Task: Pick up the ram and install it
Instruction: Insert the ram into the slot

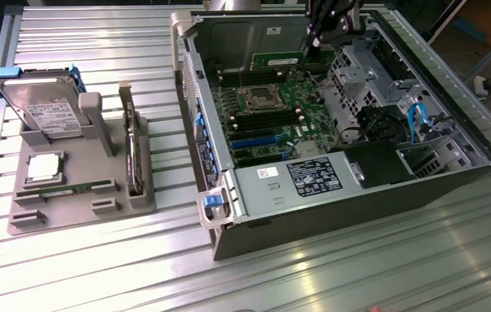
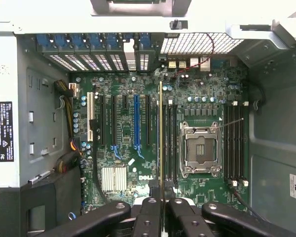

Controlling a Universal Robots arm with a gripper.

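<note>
The gripper [image 2: 161, 193] has black fingers [image 2: 149, 212] with a dull satin sheen, dotted with small metal screw heads. Between them the ram [image 1: 284, 60] is thin green circuit board with a paper label. Below the gripper, the motherboard [image 2: 128, 148] is glossy green laminate, carrying a bright ribbed metal heatsink [image 2: 113, 178] and a shiny steel socket [image 2: 201, 149]. Around it the case [image 2: 271, 138] is dull grey sheet metal. Well away from the gripper, the table [image 1: 123, 39] is ribbed brushed aluminium and the tray [image 1: 63, 208] is matt grey plastic.
</note>
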